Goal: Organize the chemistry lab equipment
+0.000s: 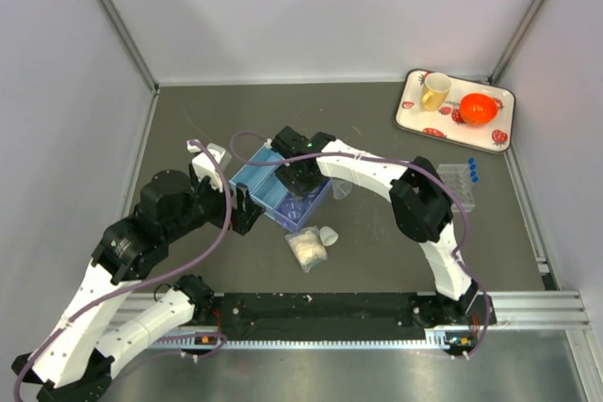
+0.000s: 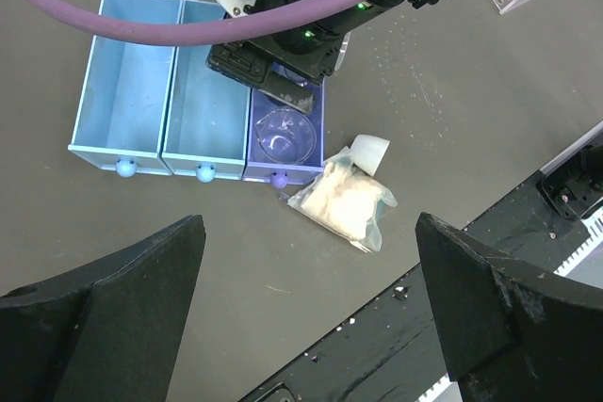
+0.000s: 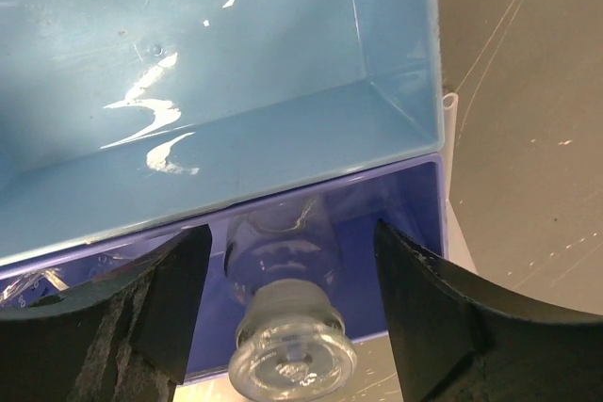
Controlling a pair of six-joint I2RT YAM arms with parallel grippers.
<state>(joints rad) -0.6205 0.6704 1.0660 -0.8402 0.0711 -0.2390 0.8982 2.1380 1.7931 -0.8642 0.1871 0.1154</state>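
Note:
The blue three-compartment tray lies mid-table. My right gripper is open over its purple end compartment. In the right wrist view a clear stoppered bottle lies between the spread fingers, and neither finger touches it. It is hidden in the left wrist view. My left gripper is open and empty, beside the tray's left. The bag of white material and a small beaker lie just in front of the tray. The clear tube rack with blue-capped tubes stands at the right.
A white strawberry-patterned tray at the back right holds a yellow mug and an orange bowl. A small clear piece lies right of the blue tray. The black rail runs along the near edge.

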